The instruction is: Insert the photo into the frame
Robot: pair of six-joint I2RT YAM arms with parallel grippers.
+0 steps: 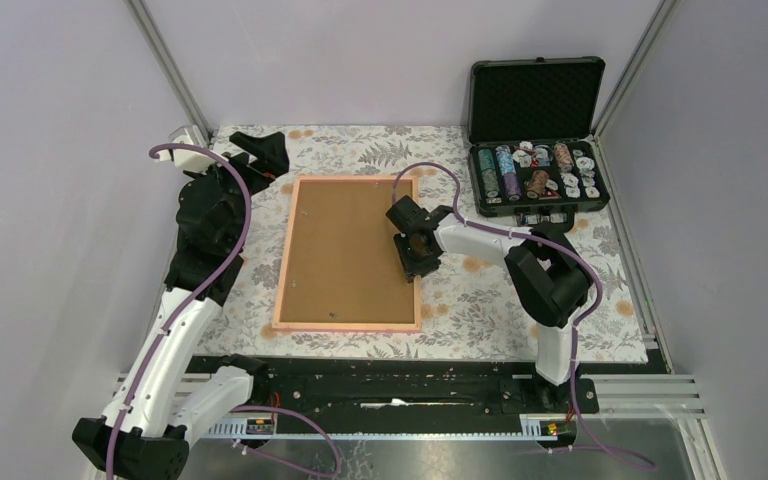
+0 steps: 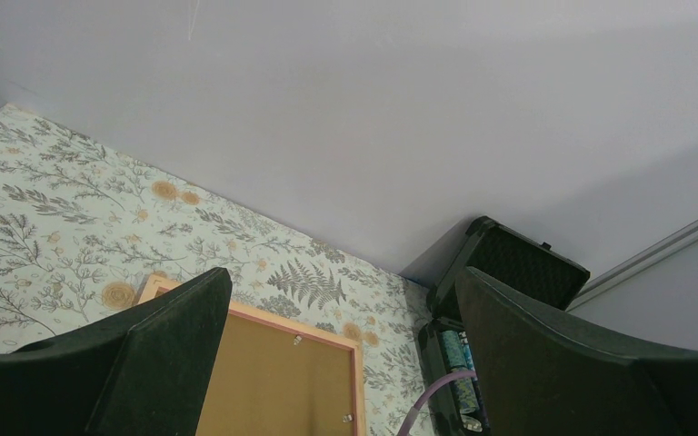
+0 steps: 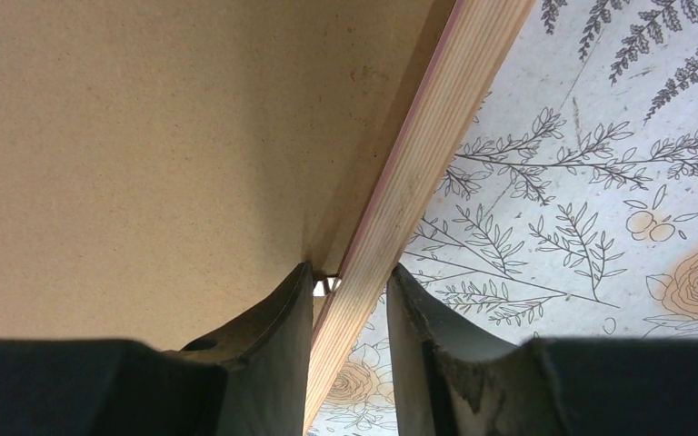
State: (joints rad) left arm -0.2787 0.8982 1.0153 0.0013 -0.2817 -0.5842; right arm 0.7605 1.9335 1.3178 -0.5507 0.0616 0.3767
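Observation:
The frame (image 1: 345, 326), pink-edged, lies flat on the floral cloth with a brown backing board (image 1: 345, 250) filling it. The photo is hidden. My right gripper (image 1: 420, 262) is down at the frame's right edge. In the right wrist view its jaws (image 3: 350, 269) straddle the wooden border (image 3: 418, 154): one finger rests on the backing board (image 3: 145, 136) beside a small metal tab (image 3: 327, 283), while the other presses against the border's outer side. My left gripper (image 1: 260, 152) hovers at the back left, wide open (image 2: 341, 275) and holding nothing.
An open black case (image 1: 537, 170) of poker chips stands at the back right, its lid raised; it also shows in the left wrist view (image 2: 518, 268). The right arm's purple cable (image 1: 430, 172) loops above the frame's top right corner. Grey walls enclose the table.

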